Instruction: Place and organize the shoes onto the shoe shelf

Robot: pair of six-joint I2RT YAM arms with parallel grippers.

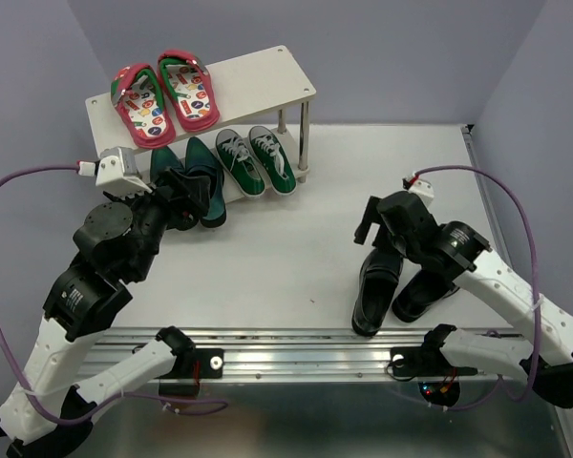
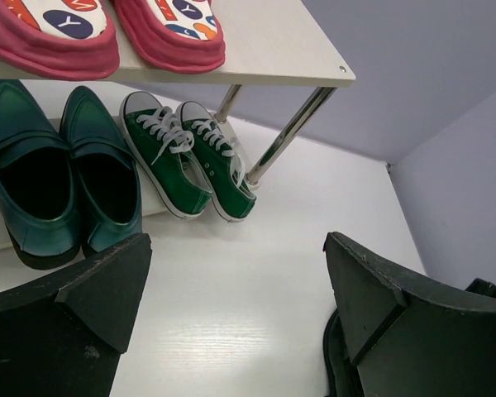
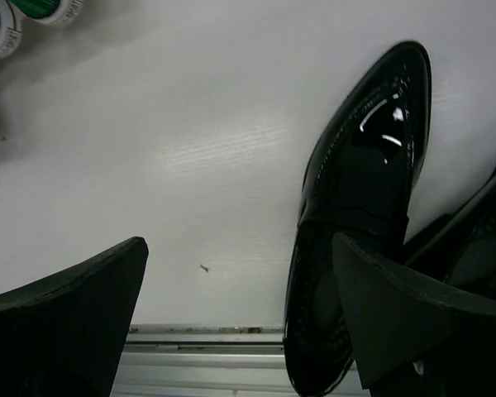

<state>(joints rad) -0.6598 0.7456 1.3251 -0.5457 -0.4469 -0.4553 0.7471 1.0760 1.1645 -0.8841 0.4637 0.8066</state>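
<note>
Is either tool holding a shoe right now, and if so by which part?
Neither. Left tool is open by the teal dress shoes at the shelf; right tool is open over a black dress shoe, not gripping it.

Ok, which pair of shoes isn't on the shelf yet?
The glossy black dress shoes, on the table; the teal dress shoes and green sneakers sit on the lower tier of the shelf, the red flip-flops on top.

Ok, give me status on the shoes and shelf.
Left gripper, right gripper: jaws open, empty. Teal dress shoes, green sneakers on shelf lower tier; black dress shoes on table. Red flip-flops on top tier.
</note>
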